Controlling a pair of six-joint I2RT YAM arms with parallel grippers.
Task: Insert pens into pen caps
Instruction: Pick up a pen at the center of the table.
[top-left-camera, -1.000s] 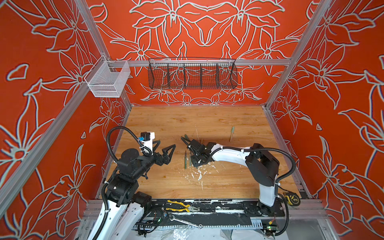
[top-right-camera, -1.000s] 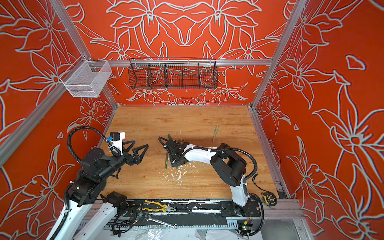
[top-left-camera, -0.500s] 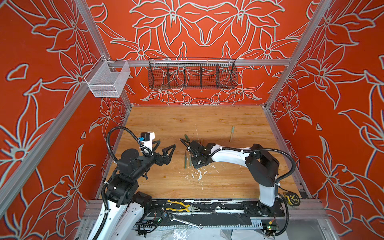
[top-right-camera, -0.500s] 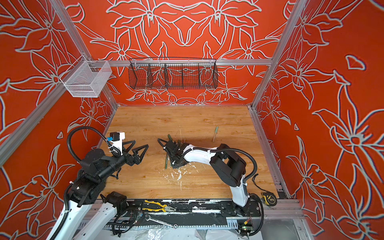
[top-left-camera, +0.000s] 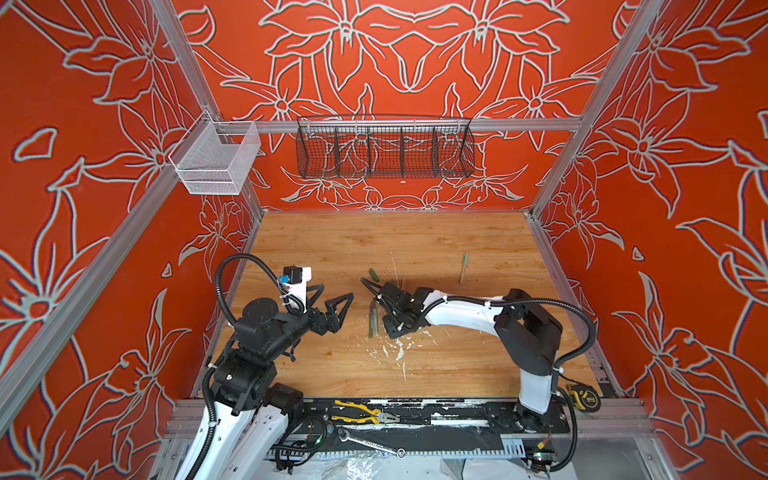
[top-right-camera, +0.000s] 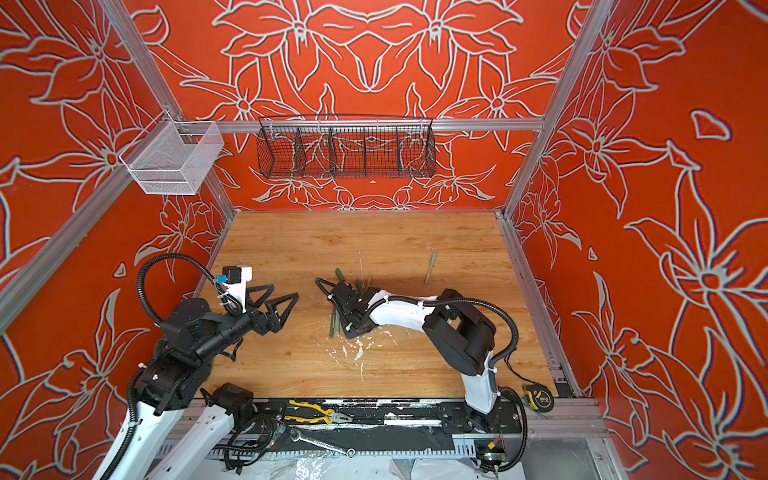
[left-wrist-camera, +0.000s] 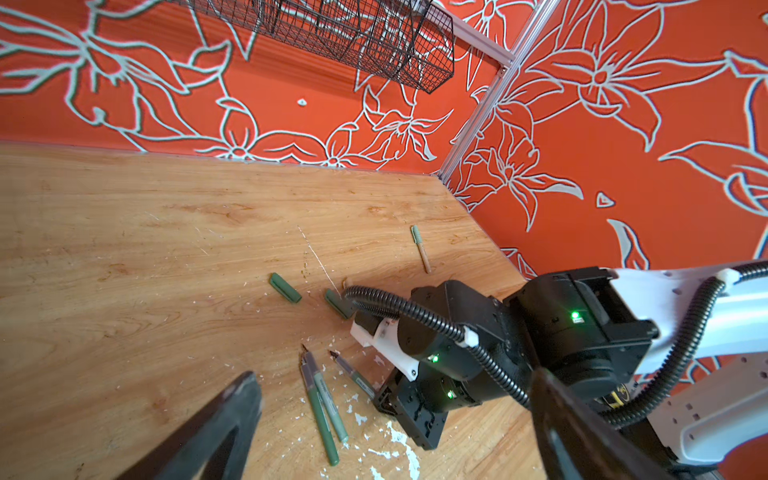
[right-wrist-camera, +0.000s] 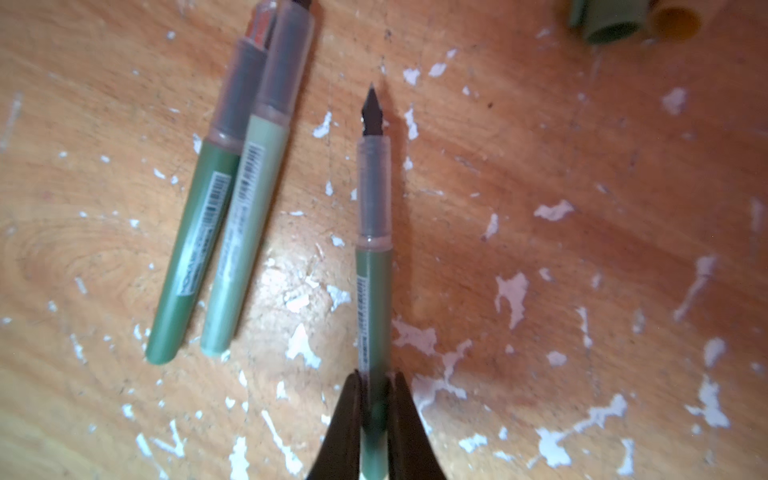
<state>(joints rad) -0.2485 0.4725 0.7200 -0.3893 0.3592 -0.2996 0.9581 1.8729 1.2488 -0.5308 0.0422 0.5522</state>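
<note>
**Step in hand: pick-up of a pen.**

- The right hand (right-wrist-camera: 376, 382) is clamped on the olive-green pen (right-wrist-camera: 374, 291) close to its blunt rear end.
- The pen appears to rest flat on the surface (top-left-camera: 457, 357) near its centre, with the dark tip toward the far edge.
- The left hand (top-left-camera: 336, 291) hangs above the surface nearer the left edge. Its fingers are wide apart and it holds nothing.

**Position of the other parts**

- The dark green pen (right-wrist-camera: 191, 257) and the pale green pen (right-wrist-camera: 241, 249) lie uncapped and touching side by side. They are just beside the held pen, on its left-edge side.
- The dark green cap (left-wrist-camera: 285, 287) and the olive-green cap (left-wrist-camera: 338, 303) lie beyond the pen tips, toward the far edge.
- The tan cap (right-wrist-camera: 677, 18) lies just beside the olive-green cap.
- The tan pen (left-wrist-camera: 424, 259) lies well apart, toward the right edge. Its far end is pale green, so it appears to carry a cap already.

**Next move: requirements**

1. Lift the held pen clear of its two neighbours without disturbing them.
2. Bring the left hand onto a cap, probably the olive-green one. Grip it at the closed end so that the mouth stays free.
3. Align the pen axis with the cap mouth before pushing. The grip sits far from the tip, so a small wrist error is likely to displace the tip noticeably.
</note>
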